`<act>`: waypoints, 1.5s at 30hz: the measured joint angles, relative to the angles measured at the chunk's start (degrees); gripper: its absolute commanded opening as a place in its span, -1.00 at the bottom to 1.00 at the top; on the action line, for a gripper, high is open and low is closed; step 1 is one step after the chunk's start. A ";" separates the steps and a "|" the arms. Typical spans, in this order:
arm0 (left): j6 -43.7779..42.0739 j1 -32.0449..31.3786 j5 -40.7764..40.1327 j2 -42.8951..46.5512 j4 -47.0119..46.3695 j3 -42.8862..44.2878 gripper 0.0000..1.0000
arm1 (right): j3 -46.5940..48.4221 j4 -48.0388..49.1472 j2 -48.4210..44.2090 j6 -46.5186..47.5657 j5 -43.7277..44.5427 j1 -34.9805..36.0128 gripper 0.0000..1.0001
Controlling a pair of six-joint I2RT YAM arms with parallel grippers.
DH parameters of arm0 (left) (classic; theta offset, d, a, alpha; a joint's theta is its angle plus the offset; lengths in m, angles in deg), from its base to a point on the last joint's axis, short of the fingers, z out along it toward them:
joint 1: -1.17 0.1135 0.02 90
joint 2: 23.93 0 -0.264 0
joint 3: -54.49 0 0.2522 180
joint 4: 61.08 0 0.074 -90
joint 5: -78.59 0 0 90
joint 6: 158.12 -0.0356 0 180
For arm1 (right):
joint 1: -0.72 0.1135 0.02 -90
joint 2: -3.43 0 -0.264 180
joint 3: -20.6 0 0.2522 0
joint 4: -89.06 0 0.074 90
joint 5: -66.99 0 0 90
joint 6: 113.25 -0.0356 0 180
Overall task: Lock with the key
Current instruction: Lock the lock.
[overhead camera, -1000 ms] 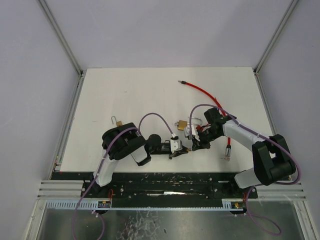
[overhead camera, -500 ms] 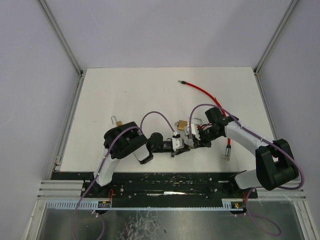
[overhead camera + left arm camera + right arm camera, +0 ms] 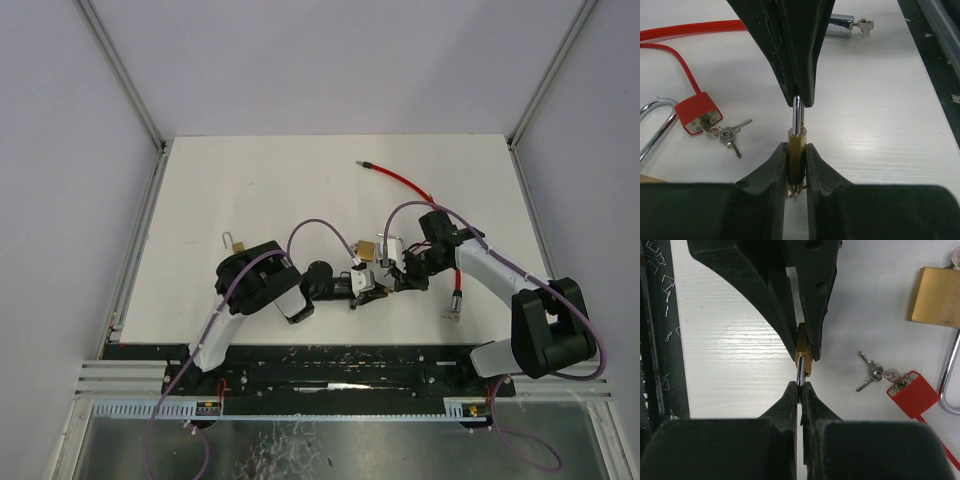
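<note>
Arms seen from above: both reach inward over a white worktop (image 3: 250, 190), elbows bent, so the left gripper (image 3: 364, 286) and right gripper (image 3: 394, 274) meet tip to tip. What they share is too small to see here. A larger brass padlock (image 3: 367, 249) lies just beyond them.

Left wrist view: the left gripper, nearly closed, clamps the body of a small brass padlock (image 3: 795, 152), likely to steady it. The opposing gripper pinches its steel shackle (image 3: 798, 114) directly ahead. A metal glint (image 3: 792, 190) at the body's near end may be the key; I cannot tell. Loose keys (image 3: 730, 135) and a red lock (image 3: 699, 112) lie ahead to the left.

Right wrist view: the right gripper, fully closed, nips the shackle's tip, probably to press it home.
</note>
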 measured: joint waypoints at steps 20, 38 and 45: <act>2.49 0.00 -0.61 -2.29 3.65 5.64 -1.00 | 0.94 0.22 2.36 0.17 0.74 -4.48 -1.00; 2.67 0.13 -0.52 -2.29 5.44 6.58 -1.00 | 0.66 -0.11 3.41 7.28 -0.72 -5.77 -1.00; 2.67 0.11 -0.57 -2.29 4.55 6.29 -1.00 | 1.38 -1.55 3.32 9.07 -0.61 -5.57 -1.00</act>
